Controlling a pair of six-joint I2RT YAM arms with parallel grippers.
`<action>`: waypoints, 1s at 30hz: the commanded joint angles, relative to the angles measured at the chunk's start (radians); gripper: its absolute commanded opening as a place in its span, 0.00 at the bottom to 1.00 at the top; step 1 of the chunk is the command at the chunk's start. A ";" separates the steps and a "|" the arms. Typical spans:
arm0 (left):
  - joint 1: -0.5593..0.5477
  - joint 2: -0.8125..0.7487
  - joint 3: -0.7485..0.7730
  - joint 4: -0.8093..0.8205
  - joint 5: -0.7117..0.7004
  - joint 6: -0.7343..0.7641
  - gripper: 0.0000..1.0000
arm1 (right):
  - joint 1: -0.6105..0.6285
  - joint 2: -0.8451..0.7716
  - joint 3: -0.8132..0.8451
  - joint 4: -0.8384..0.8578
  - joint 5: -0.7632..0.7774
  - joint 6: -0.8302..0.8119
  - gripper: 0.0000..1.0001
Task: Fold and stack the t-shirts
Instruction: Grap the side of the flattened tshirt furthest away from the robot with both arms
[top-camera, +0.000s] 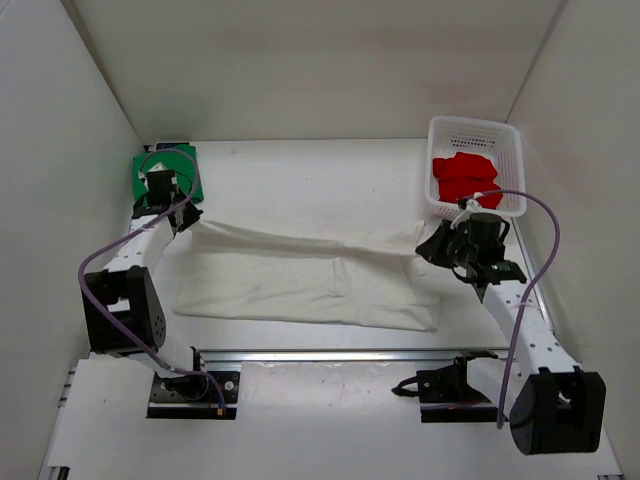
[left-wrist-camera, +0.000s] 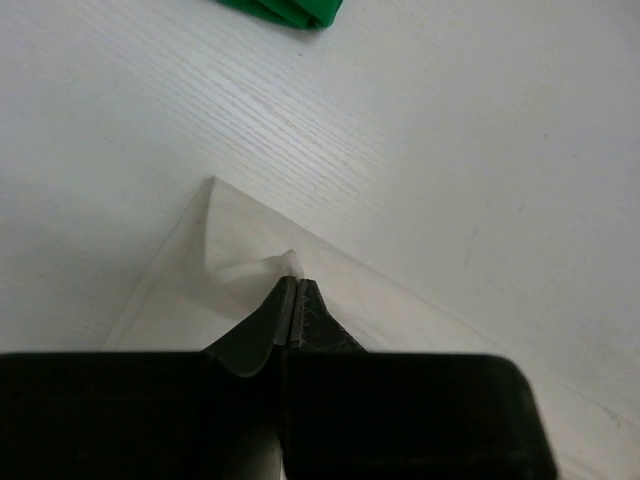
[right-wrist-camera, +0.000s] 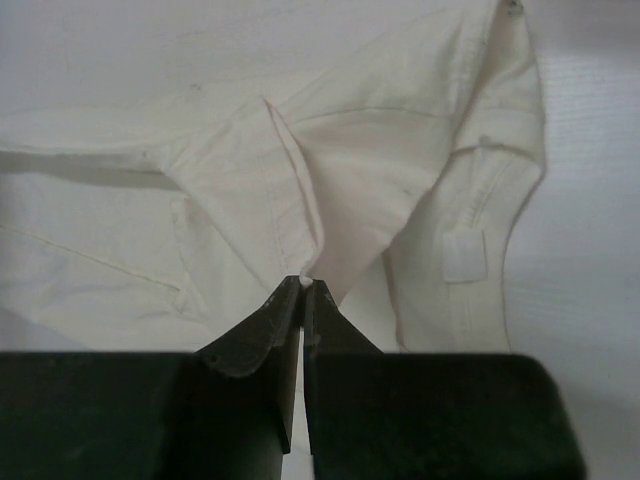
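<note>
Surface: a white table (top-camera: 300, 180) with a faint wood grain, closed in by plain white walls (top-camera: 300, 60) at the back and both sides; a metal rail (top-camera: 340, 355) runs along the near edge between my arm bases. The white shirt (top-camera: 300, 285) lies across the middle of the table as a long, wrinkled band, its far edge running from one pincer to the other. My left pincer (top-camera: 185, 222) sits at that edge's left corner. In the left wrist view the left pincer (left-wrist-camera: 292, 285) has its jaws pressed together on a small nub of the white shirt (left-wrist-camera: 250, 250), with the corner held up off the table (left-wrist-camera: 450, 150) just ahead. My right pincer (top-camera: 432, 250) sits at the right end of the band. In the right wrist view the right pincer (right-wrist-camera: 303, 285) is likewise clamped, gripping a raised crease of the white shirt (right-wrist-camera: 380, 170); a small sewn label (right-wrist-camera: 463, 258) shows just right of the tips. The green shirt (top-camera: 165, 170) lies folded in the far left corner, just beyond my left pincer, and its edge shows at the top of the left wrist view (left-wrist-camera: 290, 10). The red shirt (top-camera: 465, 178) lies crumpled in a white mesh basket (top-camera: 475, 130) at the far right, just beyond my right pincer.
</note>
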 joint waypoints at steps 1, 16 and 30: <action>0.022 -0.081 -0.006 0.044 0.035 -0.024 0.00 | -0.029 -0.089 -0.064 -0.041 -0.006 -0.014 0.00; 0.095 -0.096 -0.233 0.081 0.152 -0.089 0.08 | -0.112 -0.315 -0.364 -0.071 -0.150 0.190 0.00; 0.028 -0.380 -0.330 0.182 0.043 -0.211 0.32 | 0.024 -0.300 -0.220 -0.131 0.055 0.130 0.22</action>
